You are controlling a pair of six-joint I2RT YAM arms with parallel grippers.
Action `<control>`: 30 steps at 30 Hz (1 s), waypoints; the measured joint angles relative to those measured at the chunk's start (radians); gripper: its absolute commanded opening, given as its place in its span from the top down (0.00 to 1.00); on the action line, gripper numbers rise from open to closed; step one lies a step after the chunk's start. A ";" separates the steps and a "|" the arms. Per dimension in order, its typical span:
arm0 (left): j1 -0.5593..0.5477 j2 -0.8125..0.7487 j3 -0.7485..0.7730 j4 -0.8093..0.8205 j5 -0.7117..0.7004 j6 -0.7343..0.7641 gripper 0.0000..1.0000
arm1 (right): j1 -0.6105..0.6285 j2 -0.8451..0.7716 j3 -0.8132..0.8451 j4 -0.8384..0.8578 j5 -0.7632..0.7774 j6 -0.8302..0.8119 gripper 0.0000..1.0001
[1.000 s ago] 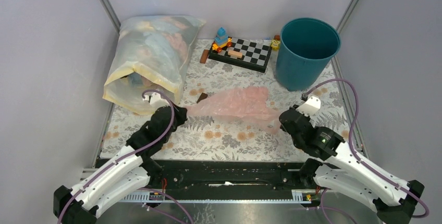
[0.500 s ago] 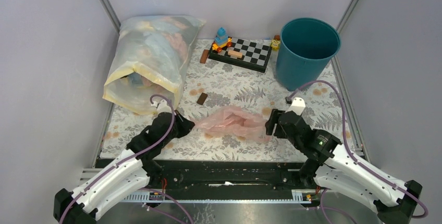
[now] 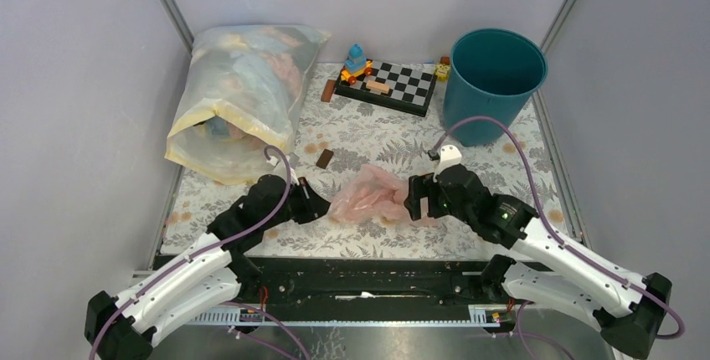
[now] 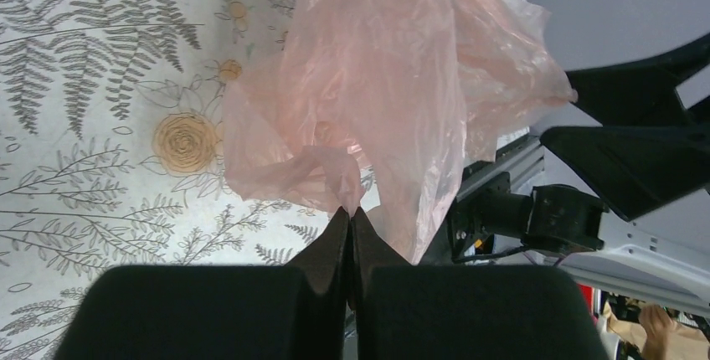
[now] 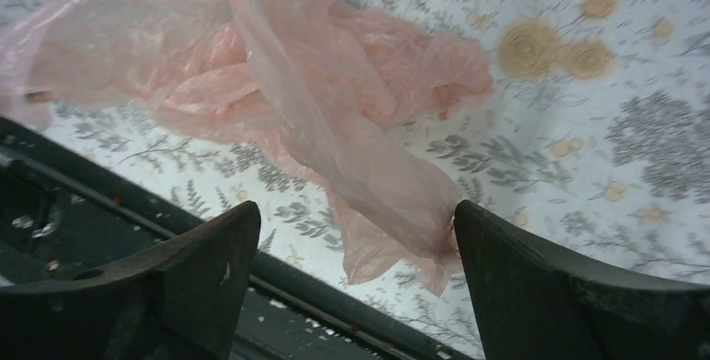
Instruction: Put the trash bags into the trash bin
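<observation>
With your left hand (image 4: 349, 213) pinching only a thin fold of the pink trash bag (image 4: 402, 67) and your right hand (image 5: 356, 209) spread wide, the bag may slip out

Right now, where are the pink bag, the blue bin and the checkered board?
pink bag (image 3: 373, 192): top external view, on the crumpled middle of the plastic.
teal bin (image 3: 490, 102): top external view, on its outer wall below the rim.
checkered board (image 3: 403, 84): top external view, on its bare squares.
</observation>
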 measured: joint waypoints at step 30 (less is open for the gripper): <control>-0.007 -0.051 0.097 -0.094 0.050 0.201 0.01 | 0.001 0.217 0.034 0.182 0.082 -0.183 0.95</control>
